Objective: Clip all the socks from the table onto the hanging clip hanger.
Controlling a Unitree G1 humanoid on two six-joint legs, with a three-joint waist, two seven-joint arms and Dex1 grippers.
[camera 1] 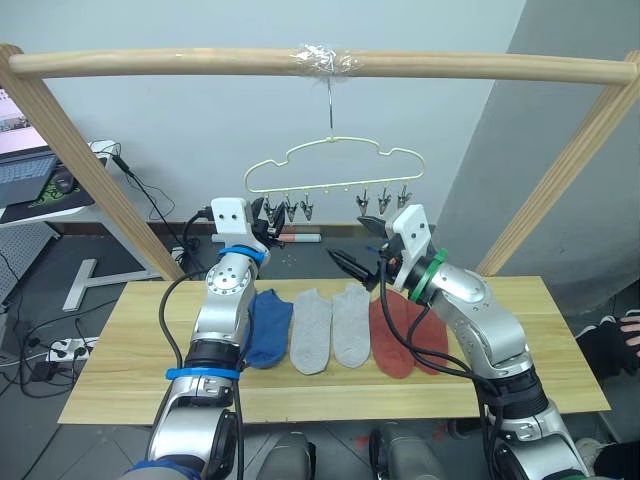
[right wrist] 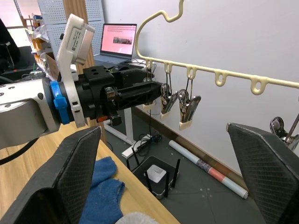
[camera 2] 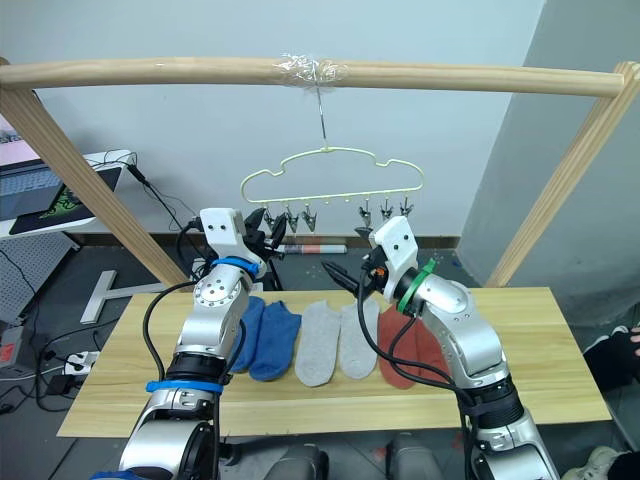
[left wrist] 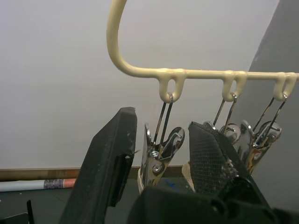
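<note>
No sock is on the clip hanger (camera 1: 335, 168) yet, so by my reading the whole job is still ahead; the hanger hangs from the wooden pole (camera 1: 320, 64) with its dark clips (camera 1: 290, 209) bare. The six socks lie side by side on the table (camera 1: 120, 350): the blue pair (camera 2: 262, 336) at the left, the grey pair (camera 1: 330, 326) in the middle, the red pair (camera 1: 398, 336) at the right. The left gripper (left wrist: 161, 154) is raised to the hanger's leftmost clip (left wrist: 159, 154), its fingers spread either side of it, holding nothing; the right gripper (camera 1: 362, 252) hovers near the right-hand clips, jaws wide apart and empty.
</note>
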